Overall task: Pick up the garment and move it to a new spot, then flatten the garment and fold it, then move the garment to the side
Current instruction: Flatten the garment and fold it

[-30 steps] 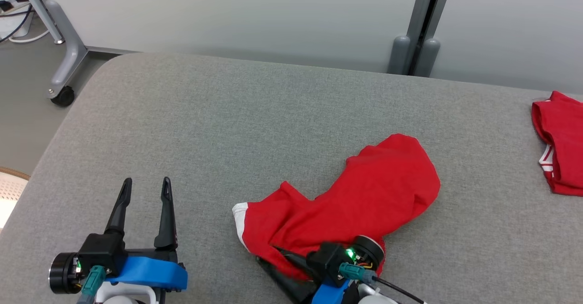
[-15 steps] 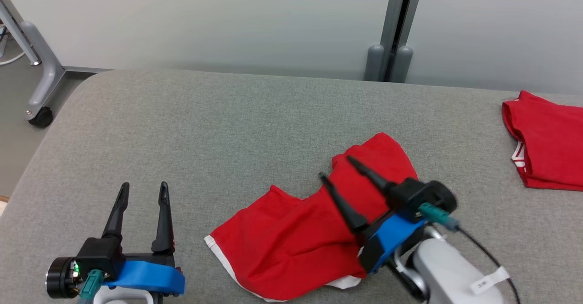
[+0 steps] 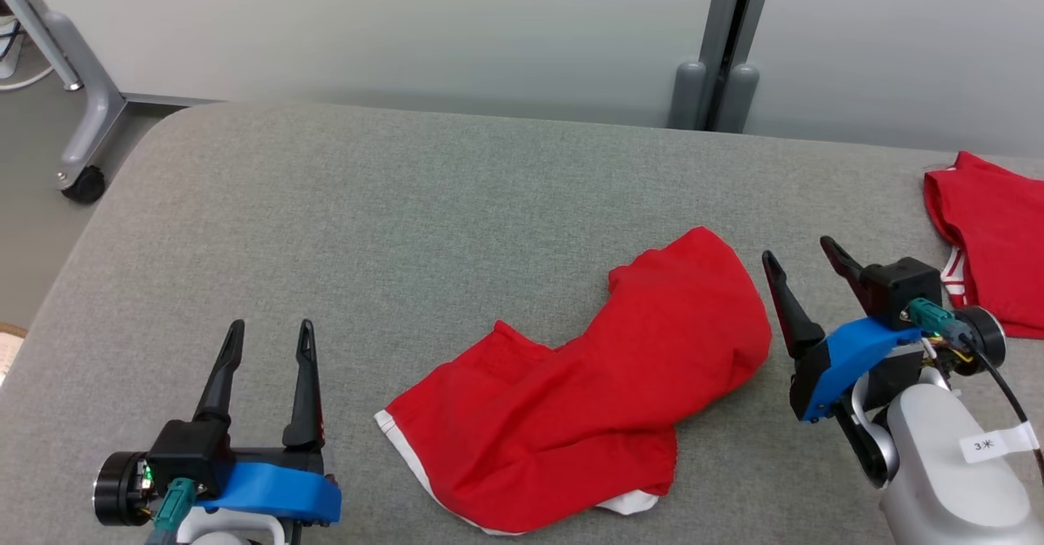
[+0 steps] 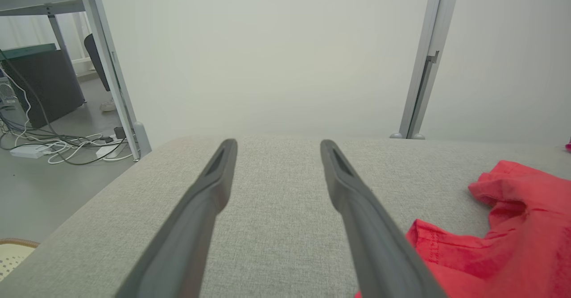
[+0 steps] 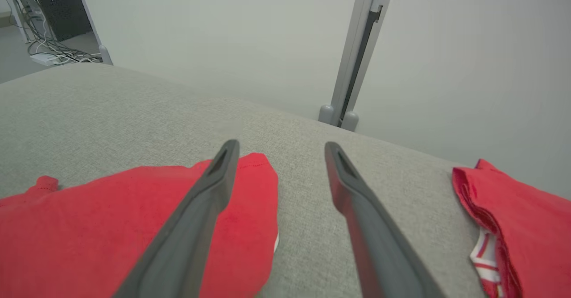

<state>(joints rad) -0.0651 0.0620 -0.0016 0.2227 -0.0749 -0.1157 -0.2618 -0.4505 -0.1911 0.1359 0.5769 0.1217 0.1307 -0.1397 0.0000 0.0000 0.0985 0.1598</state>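
Now the red garment (image 3: pixel 587 414) lies rumpled on the grey bench (image 3: pixel 367 227), free of both arms' jaws.
The right jaws stand wide and empty just beside its upper right end, between it and a second red garment (image 3: pixel 991 243) lying at the bench's right edge. The left jaws, also wide and empty, hover over the bench well to its left.

Pale wall (image 3: pixel 408 23) behind the grey fabric table (image 3: pixel 367 202); cables (image 4: pixel 67 144) on the floor (image 4: pixel 44 191).
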